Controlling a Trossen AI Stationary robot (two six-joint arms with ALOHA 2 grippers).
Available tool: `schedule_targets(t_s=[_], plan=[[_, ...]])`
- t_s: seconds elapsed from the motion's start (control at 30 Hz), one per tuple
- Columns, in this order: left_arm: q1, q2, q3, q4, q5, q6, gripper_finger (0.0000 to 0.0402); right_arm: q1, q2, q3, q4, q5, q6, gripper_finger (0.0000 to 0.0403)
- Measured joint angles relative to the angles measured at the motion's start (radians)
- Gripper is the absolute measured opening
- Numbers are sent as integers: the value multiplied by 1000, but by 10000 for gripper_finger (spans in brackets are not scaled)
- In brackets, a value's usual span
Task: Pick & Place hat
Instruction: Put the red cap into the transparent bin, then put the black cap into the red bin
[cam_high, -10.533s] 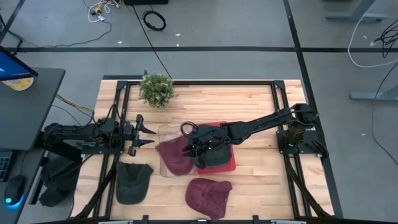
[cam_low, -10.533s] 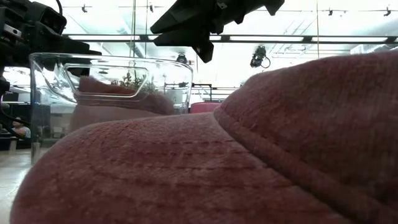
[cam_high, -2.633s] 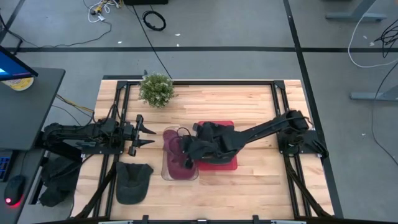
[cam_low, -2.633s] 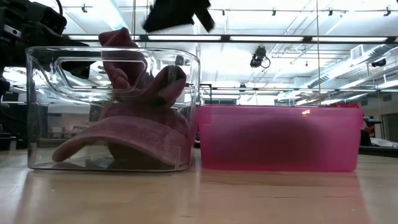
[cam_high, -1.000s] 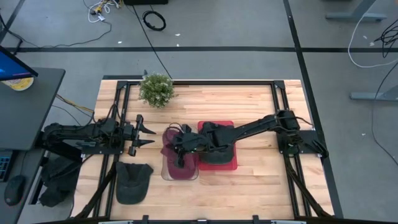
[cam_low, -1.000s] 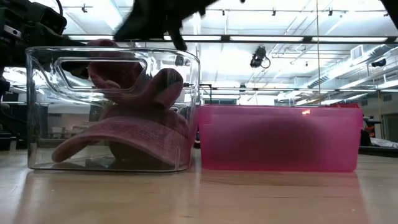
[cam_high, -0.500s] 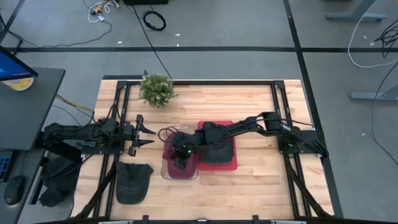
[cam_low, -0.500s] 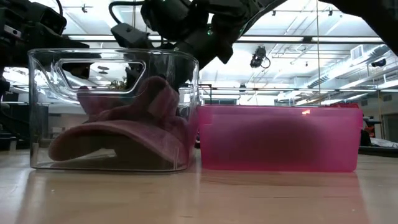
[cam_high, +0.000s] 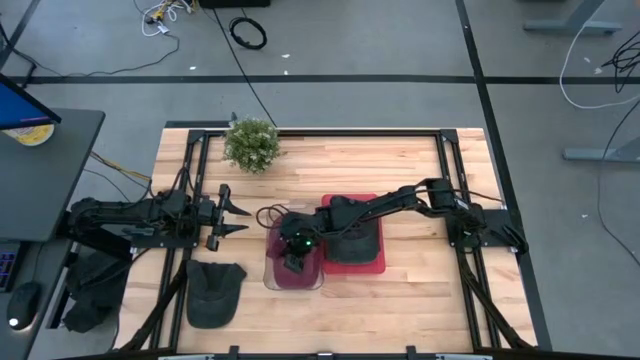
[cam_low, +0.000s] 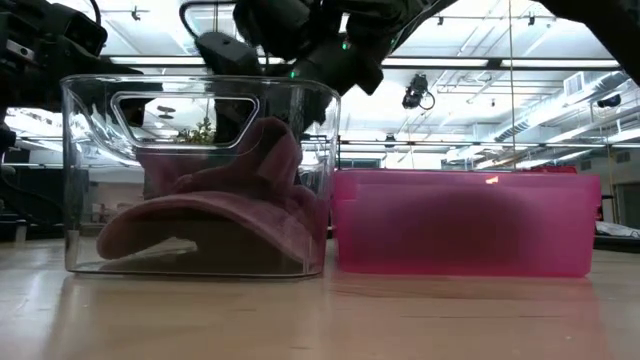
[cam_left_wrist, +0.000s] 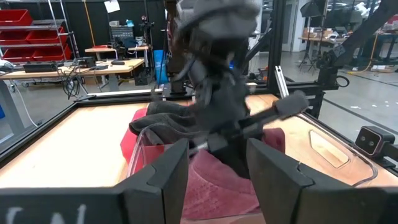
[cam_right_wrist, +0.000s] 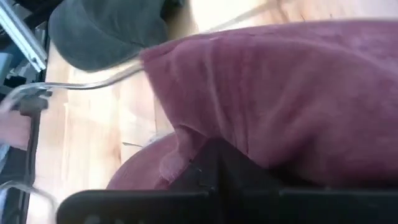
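Two bins stand side by side at mid-table. Nearest the front edge, a dark green cap (cam_high: 214, 291) lies loose on the wooden table (cam_high: 400, 300). Farther in, the clear bin (cam_low: 195, 175) holds crumpled maroon hats (cam_low: 225, 205), and the right gripper (cam_high: 293, 250) reaches down into it, pressing on the fabric; its fingers are closed. Touching the clear bin's right side is the pink bin (cam_low: 465, 222), a dark green cap inside. The left gripper (cam_high: 232, 215), fingers spread, waits left. A small potted plant (cam_high: 251, 144) sits far left.
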Motion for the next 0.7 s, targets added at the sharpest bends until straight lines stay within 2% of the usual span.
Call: schedule_targets(t_s=[0.43, 0.6, 0.7], plan=[[0, 0, 0, 0, 0, 0, 167, -11, -109, 2, 53, 4, -74, 25], [0, 0, 0, 0, 0, 0, 167, -38, -170, 2, 14, 4, -235, 26], [0, 0, 0, 0, 0, 0, 167, -62, -210, 4, -49, 5, -222, 26]])
